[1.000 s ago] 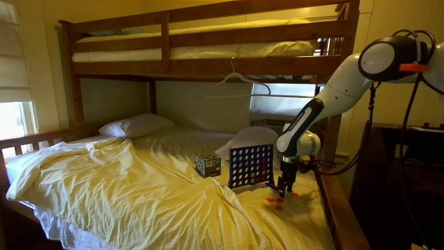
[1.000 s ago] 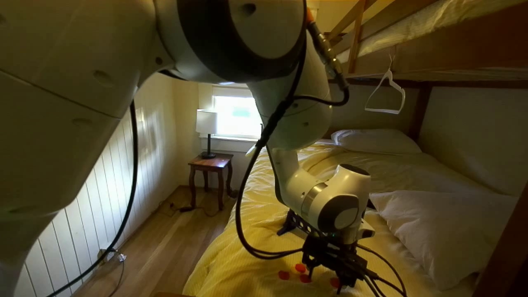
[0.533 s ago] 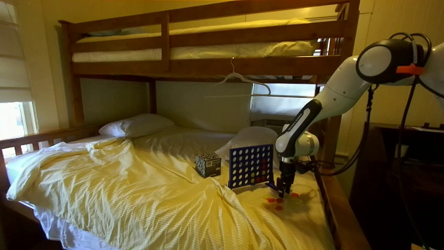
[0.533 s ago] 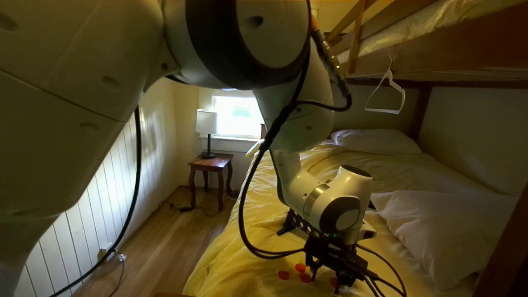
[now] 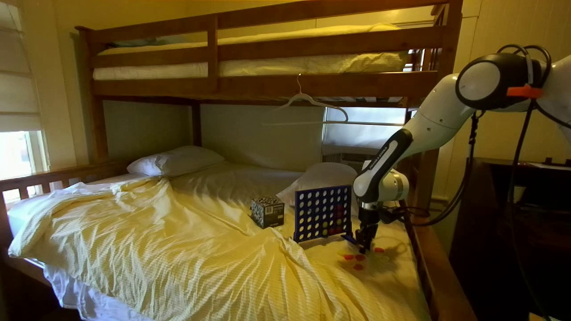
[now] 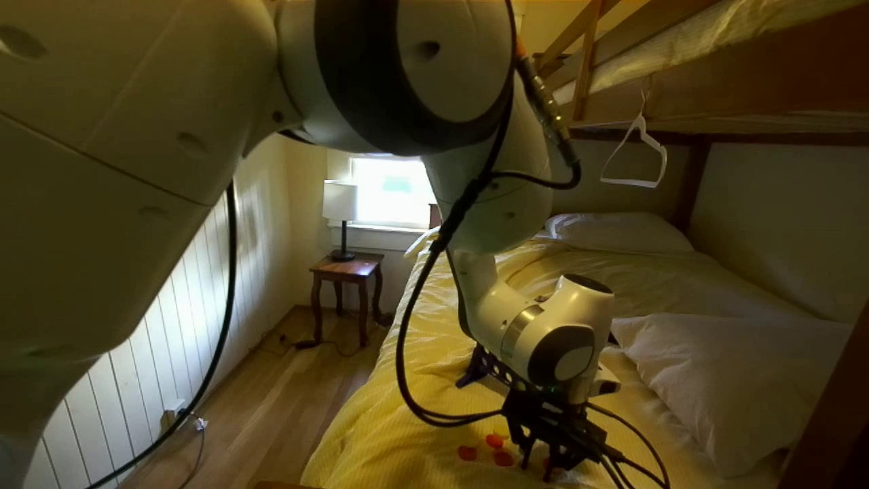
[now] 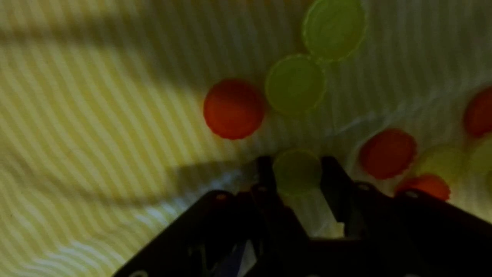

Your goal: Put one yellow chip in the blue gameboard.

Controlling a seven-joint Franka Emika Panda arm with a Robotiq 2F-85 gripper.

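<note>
A yellow chip [image 7: 296, 177] sits between the fingertips of my gripper [image 7: 296, 163], which press on its two sides in the wrist view. In an exterior view the gripper [image 5: 363, 250] points down at the bedding, right beside one foot of the blue gameboard. That blue gameboard [image 5: 320, 214] stands upright, with a few red and yellow chips in its right-hand columns. The arm hides much of the gameboard [image 6: 501, 370] in an exterior view. More yellow chips [image 7: 295, 85] lie flat on the striped cover ahead of the fingers.
Red chips [image 7: 233, 109] lie around the gripper, one [image 7: 388, 154] close to the right finger. A dark patterned box [image 5: 267, 212] is on the far side of the gameboard. A pillow [image 5: 330, 171] rests behind it, and a wooden bed rail [image 5: 439, 276] runs along the bed's edge.
The fingers have come together, from wide apart to closed around the yellow chip. The arm has shifted only slightly.
</note>
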